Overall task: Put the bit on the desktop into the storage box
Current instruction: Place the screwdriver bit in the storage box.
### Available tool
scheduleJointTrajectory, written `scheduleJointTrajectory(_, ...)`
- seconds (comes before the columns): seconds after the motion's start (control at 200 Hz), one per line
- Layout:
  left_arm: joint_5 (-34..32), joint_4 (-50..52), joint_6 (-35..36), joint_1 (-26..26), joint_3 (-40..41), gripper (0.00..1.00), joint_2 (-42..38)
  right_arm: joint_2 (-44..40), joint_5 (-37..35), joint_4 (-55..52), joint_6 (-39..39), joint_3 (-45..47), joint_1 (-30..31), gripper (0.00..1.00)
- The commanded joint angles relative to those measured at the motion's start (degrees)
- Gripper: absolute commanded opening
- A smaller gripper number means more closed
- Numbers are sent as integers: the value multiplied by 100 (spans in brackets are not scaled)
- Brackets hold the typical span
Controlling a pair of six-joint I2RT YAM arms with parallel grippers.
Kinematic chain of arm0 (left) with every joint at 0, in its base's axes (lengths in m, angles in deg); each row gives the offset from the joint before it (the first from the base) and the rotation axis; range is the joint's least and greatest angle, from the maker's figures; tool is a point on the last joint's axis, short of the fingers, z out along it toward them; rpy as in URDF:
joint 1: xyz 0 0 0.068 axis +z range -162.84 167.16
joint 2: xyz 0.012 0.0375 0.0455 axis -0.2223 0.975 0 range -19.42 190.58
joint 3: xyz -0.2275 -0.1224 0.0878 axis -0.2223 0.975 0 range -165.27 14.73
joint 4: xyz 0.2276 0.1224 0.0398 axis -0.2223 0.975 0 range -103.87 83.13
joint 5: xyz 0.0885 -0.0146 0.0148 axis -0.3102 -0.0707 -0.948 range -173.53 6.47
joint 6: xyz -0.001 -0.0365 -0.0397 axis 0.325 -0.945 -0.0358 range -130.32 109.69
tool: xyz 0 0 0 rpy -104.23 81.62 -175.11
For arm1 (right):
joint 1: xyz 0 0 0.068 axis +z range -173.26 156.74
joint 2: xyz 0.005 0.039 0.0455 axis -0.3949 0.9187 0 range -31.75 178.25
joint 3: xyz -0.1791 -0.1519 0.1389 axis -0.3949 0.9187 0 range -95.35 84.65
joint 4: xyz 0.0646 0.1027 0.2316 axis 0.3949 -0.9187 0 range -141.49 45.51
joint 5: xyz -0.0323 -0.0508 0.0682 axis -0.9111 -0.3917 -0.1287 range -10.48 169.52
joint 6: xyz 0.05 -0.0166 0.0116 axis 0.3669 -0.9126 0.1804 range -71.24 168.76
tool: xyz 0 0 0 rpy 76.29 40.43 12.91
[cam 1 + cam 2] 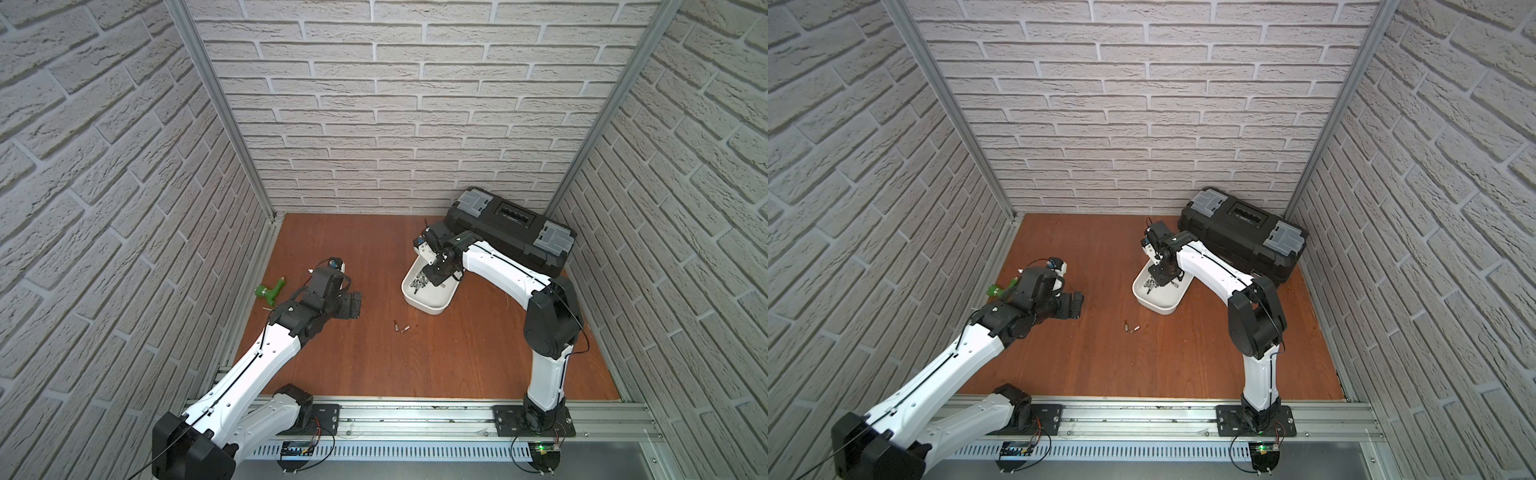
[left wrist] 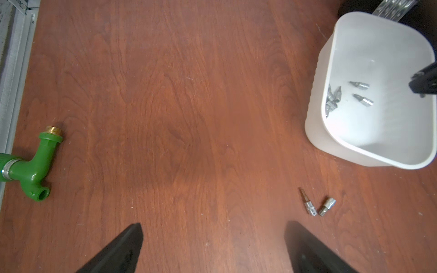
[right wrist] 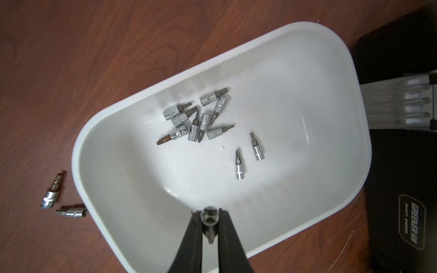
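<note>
Soft, even overhead light, faint shadows. In both top views the pale brick-pattern walls [image 1: 374, 104] bow at the edges. The shallow white plastic storage box [image 3: 319, 94] looks hazy; my right gripper [image 3: 209, 219] blurs near the lens.

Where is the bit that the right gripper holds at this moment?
In the right wrist view the bit sits pinched in the right gripper, over the inside of the storage box, near its rim.

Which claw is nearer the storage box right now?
Right. The right claw hangs over the box, shut on a bit. The left claw is open above bare desktop, off to the box's side and apart from it.
</note>
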Motion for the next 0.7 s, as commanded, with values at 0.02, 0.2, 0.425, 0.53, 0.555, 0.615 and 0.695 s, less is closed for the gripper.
scheduleJointTrajectory(0.02, 111, -13, 83, -7, -158, 98, 83, 467, -311, 35, -93, -410, -72, 12)
scheduleJointTrajectory(0.2, 118, -35, 73, -25, -185, 98, 167, 1021, -350, 83, -139, -784, -208, 12)
scheduleJointTrajectory(0.425, 107, -9, 97, -33, -260, 99, 243, 1473, -379, 174, -159, -1046, -306, 12)
scheduleJointTrajectory(0.53, 93, -1, 109, -33, -297, 98, 314, 1652, -426, 185, -199, -1167, -328, 12)
scheduleJointTrajectory(0.555, 88, 0, 103, -33, -308, 99, 328, 1688, -436, 189, -202, -1187, -341, 12)
scheduleJointTrajectory(0.615, 84, 0, 108, -34, -335, 98, 362, 1747, -436, 209, -229, -1228, -346, 12)
scheduleJointTrajectory(0.695, 92, -10, 115, -33, -358, 98, 412, 1823, -455, 211, -238, -1297, -363, 12)
